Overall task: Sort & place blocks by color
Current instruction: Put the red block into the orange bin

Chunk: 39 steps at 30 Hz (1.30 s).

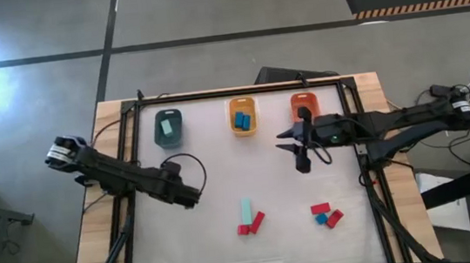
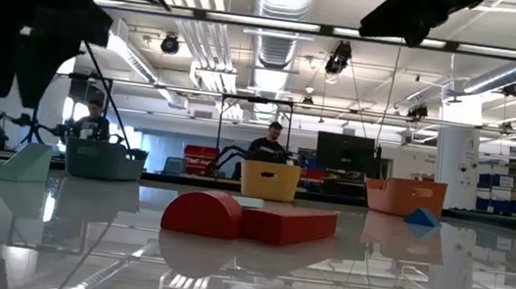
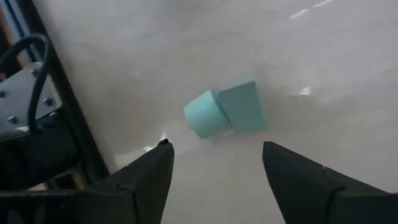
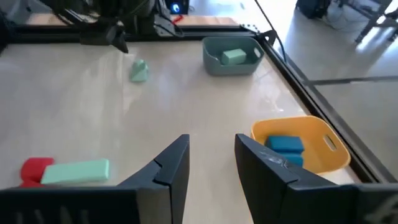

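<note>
My left gripper is open and hovers over two small mint blocks that lie together on the table's left half; its fingers stand clear of the blocks. My right gripper is open and empty, raised just in front of the orange-red tray. A mint bar lies beside two red blocks at near centre. Two red blocks and a blue block lie to the near right. The dark teal tray holds a mint block. The yellow-orange tray holds blue blocks.
The three trays stand in a row along the far edge. A dark frame borders the table on its sides. The low view shows red blocks close by and people at desks in the room beyond. A blue block and the small mint blocks lie between the trays and the near blocks.
</note>
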Motion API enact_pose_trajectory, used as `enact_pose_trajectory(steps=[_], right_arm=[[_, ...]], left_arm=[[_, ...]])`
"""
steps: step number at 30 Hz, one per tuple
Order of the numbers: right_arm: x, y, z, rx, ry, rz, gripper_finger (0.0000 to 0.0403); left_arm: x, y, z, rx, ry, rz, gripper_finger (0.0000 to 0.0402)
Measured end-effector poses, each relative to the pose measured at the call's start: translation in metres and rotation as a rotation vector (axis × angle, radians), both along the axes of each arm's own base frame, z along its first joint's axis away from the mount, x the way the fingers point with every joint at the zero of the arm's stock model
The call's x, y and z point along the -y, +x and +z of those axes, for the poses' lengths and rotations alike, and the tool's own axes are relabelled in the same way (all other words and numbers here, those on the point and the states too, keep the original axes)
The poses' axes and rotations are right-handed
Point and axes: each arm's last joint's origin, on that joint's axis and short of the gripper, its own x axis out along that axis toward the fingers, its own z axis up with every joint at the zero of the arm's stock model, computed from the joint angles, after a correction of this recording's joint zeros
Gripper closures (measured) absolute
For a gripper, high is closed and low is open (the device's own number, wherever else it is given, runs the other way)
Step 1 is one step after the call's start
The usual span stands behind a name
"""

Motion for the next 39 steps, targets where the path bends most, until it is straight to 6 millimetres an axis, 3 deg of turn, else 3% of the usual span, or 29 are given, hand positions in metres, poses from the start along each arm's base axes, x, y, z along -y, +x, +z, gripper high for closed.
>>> enact_pose_trajectory(steps=[6, 11, 19, 29, 35, 39], right_arm=[[0.001, -0.015, -0.013, -0.014, 0.064, -0.030, 0.0285], [-0.003, -0.022, -0.023, -0.152, 0.227, -0.010, 0.0286], [-0.013, -0.030, -0.030, -0.378, 0.447, -0.084, 0.0299], [-0.062, -0.030, -0.037, -0.571, 0.393, 0.202, 0.0321], [-0.097, -0.028, -0.056, -0.662, 0.309, 0.225, 0.0341], [-0.110, -0.027, -0.069, -0.723, 0.269, 0.231, 0.0350]], left_arm=[[-0.002, 0.004, 0.012, 0.196, 0.052, -0.069, 0.0144], [-0.004, 0.016, 0.017, 0.335, 0.117, -0.160, 0.0143], [-0.010, 0.022, 0.020, 0.365, 0.159, -0.228, 0.0143], [-0.012, 0.023, 0.021, 0.361, 0.206, -0.260, 0.0143], [-0.009, 0.022, 0.021, 0.362, 0.206, -0.277, 0.0143], [-0.005, 0.028, 0.020, 0.397, 0.213, -0.334, 0.0143]])
